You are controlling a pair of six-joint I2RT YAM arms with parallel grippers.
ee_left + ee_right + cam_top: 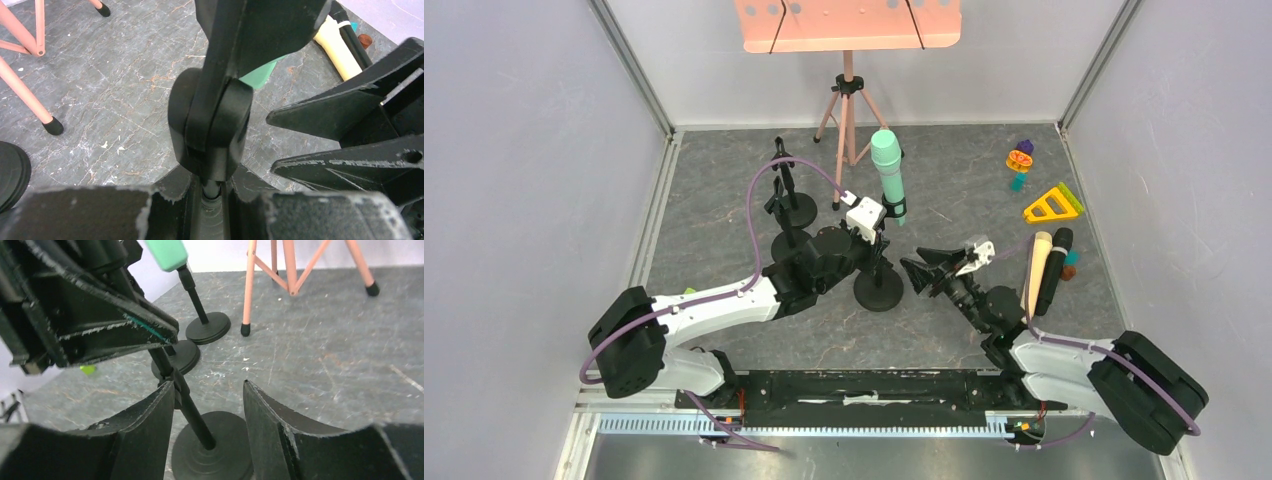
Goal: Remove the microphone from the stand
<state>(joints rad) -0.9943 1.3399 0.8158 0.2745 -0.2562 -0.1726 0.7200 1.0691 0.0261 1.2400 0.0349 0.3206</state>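
A mint-green microphone sits tilted in the clip of a black stand at the middle of the floor. My left gripper is shut on the stand's thin pole, just under the swivel joint. A bit of the microphone shows behind that joint. My right gripper stands open just right of the stand, nearly as high as the left one. In the right wrist view its fingers flank the pole without touching it, and the microphone's lower end shows at the top.
Two more black stands stand left of the held one. A pink music-stand tripod is at the back. A cream and a black microphone lie on the right, with a yellow triangle and small toys beyond.
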